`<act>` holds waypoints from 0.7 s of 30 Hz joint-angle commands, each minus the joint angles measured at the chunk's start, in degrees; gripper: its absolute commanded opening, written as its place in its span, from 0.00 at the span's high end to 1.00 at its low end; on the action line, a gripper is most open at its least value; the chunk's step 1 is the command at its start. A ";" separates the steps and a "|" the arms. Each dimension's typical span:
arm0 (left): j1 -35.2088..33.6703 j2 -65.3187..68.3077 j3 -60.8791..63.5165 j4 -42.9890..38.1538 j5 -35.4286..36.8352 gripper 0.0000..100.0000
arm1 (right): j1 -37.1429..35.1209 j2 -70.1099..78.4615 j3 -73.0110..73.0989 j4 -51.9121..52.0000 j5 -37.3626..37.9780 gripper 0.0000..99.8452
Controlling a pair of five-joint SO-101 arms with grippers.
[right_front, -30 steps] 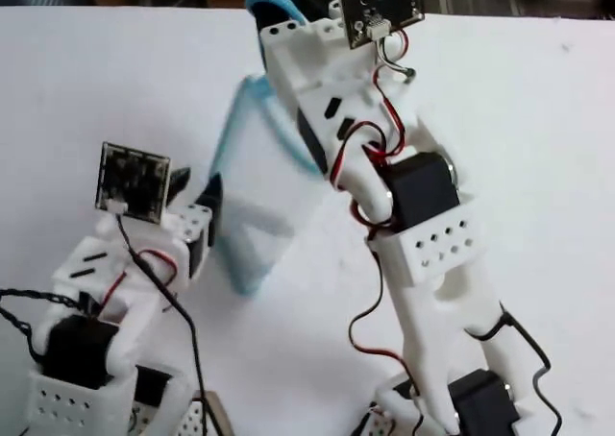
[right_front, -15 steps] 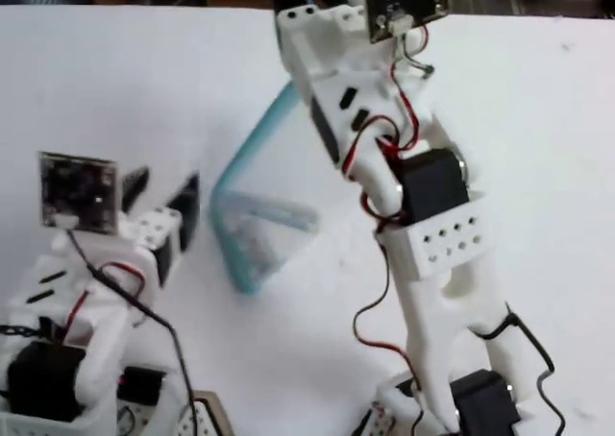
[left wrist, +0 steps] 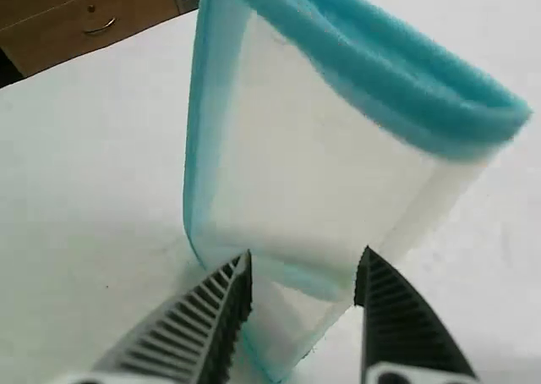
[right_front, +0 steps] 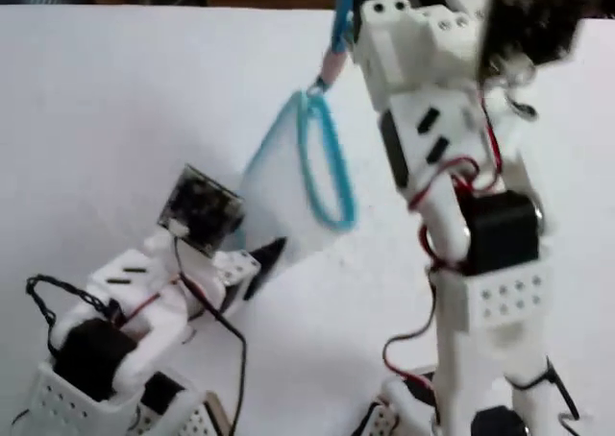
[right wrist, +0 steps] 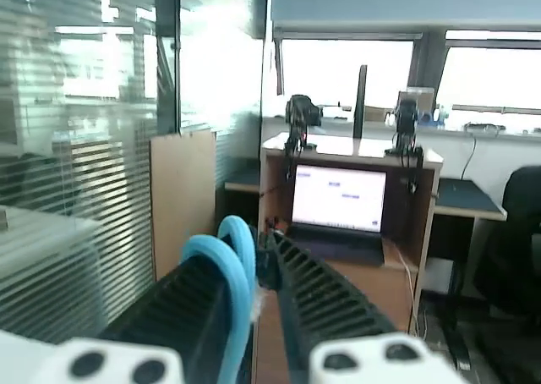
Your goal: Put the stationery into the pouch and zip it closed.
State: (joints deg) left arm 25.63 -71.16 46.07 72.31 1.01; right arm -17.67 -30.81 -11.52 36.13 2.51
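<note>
You have a white desk under both arms, with a brown wooden drawer past its far edge. The right wrist view looks out into an office with big windows, blinds and an open laptop. The marks on the laptop screen are too small to read.

The pouch hangs over the middle of the desk. It is see-through, with a soft blue edge all round it. You cannot tell what is inside it, or if its low corner touches the desk.

Your right pincer is up high at the far side of the desk. Its two fingers are pressed together on the blue strap at the top of the pouch.

Your left pincer is low, at the near left of the desk. Its two black fingers are spread apart, and the bottom corner of the pouch sits between them. They are not squeezing it.
</note>
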 commanded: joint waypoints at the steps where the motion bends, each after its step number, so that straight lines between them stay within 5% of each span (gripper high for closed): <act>1: 5.05 -0.22 0.00 -0.97 -0.35 0.78 | 0.40 -3.74 -0.44 -0.75 -0.53 0.98; 9: 9.45 -0.48 -3.25 0.44 0.00 0.78 | 0.40 -4.18 -0.62 -1.10 -0.35 0.98; 16: 9.63 -0.22 -20.04 13.80 -0.35 0.78 | 0.40 -0.84 -1.76 -1.63 -0.35 0.98; 21: 19.38 -0.22 -20.48 14.77 0.18 0.78 | -2.24 4.00 -7.03 -1.54 -0.53 0.98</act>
State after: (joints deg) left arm 39.52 -71.96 27.78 86.81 1.01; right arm -18.37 -28.18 -13.71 35.78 2.51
